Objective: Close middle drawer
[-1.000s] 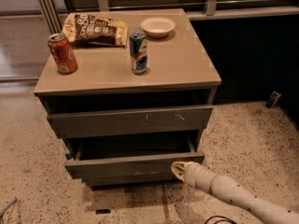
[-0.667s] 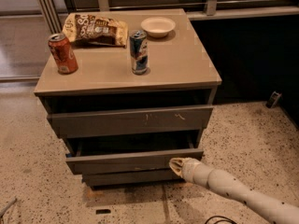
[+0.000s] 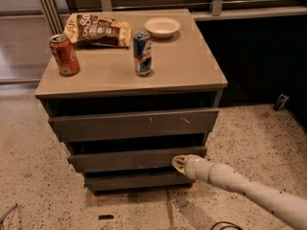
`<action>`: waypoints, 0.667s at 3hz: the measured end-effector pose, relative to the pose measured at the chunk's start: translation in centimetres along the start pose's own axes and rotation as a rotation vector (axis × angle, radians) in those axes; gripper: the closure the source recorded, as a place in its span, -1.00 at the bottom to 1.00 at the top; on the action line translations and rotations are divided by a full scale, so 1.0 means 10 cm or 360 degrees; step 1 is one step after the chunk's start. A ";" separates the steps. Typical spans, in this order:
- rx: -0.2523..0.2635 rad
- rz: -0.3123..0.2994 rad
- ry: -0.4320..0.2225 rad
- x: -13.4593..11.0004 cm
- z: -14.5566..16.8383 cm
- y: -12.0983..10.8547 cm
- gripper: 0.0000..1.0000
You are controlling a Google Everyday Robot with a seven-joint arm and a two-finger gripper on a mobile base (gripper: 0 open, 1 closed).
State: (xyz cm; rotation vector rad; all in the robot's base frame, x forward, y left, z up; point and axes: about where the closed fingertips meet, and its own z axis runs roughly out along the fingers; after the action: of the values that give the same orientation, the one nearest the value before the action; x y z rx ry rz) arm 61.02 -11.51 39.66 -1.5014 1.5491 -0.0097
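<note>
Although its front stands a little proud of the body of the table (image 3: 192,63), the middle drawer (image 3: 124,159) is nearly in, and only a dark slit of its interior shows above the front. Its long axis runs left to right across the view, and its plain flat face points toward the camera. It sits between the larger drawer front (image 3: 129,124) with pale scratch marks above and the shortest drawer front (image 3: 134,180) below.

The pincer (image 3: 180,163) is at the right end of the middle drawer's face, its pale tip against the wood. The speckled cream arm (image 3: 249,188) runs off to the lower right corner. The pincer is shut.

On the table top a red can (image 3: 64,55) stands at the left and a blue can (image 3: 143,53) near the middle, both upright. A snack bag (image 3: 98,30) lies flat at the back, with a small pale bowl (image 3: 162,27) to its right.
</note>
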 end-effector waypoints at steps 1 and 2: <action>-0.0109 -0.0015 0.0010 -0.02 0.03 -0.05 1.00; -0.0300 0.0029 0.0011 -0.06 -0.12 0.10 1.00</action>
State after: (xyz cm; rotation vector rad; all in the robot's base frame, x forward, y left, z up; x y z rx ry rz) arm 59.37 -11.45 40.12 -1.6343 1.6053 0.1454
